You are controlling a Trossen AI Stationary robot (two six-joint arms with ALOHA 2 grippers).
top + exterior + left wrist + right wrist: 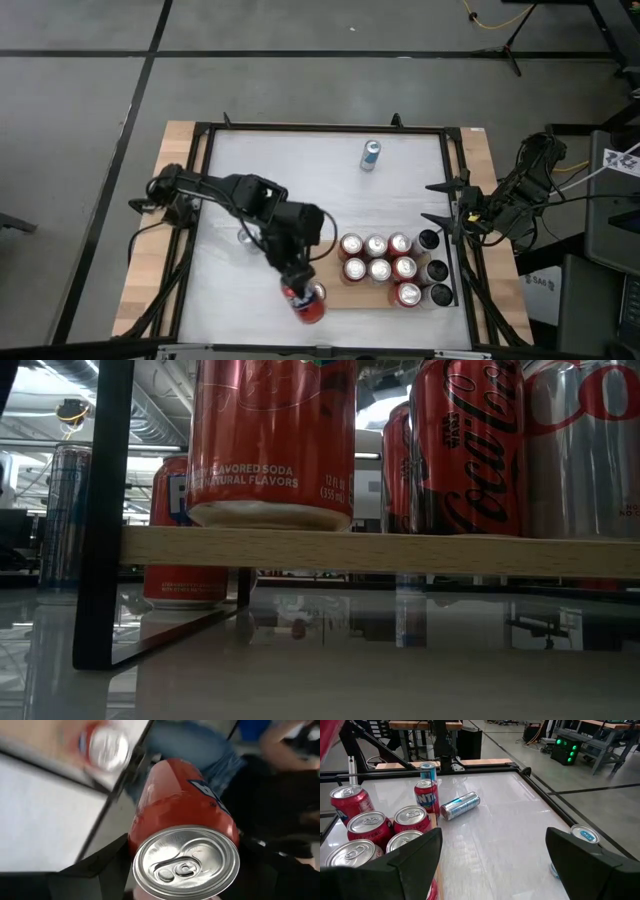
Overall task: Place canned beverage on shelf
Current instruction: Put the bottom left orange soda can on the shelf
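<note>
The shelf (368, 298) is a light wooden board with black rails at the table's near right; it also shows in the low view (400, 552). It carries several red and dark cans (378, 258). My left gripper (295, 278) is shut on a red can (304, 302) high above the table. In the low view another red can (270, 440) stands just right of the black rail (105, 510), its bottom rim (270, 515) at the board's top near edge; whether it rests there, I cannot tell. My right gripper (492, 865) is open and empty at the table's right edge (442, 205). My left gripper pinches the red can between its two fingers (102, 870), on its side wall near the top end (140, 837). The fingers come from above. The can's silver lid (185, 865) faces the wrist and its bottom points down, strongly tilted.
A blue-and-silver can (370, 155) stands alone at the far middle of the table. In the right wrist view a silver can (460, 805) lies on its side beside a standing red can (427, 795). A person's legs show beyond the table in the left wrist view (200, 750).
</note>
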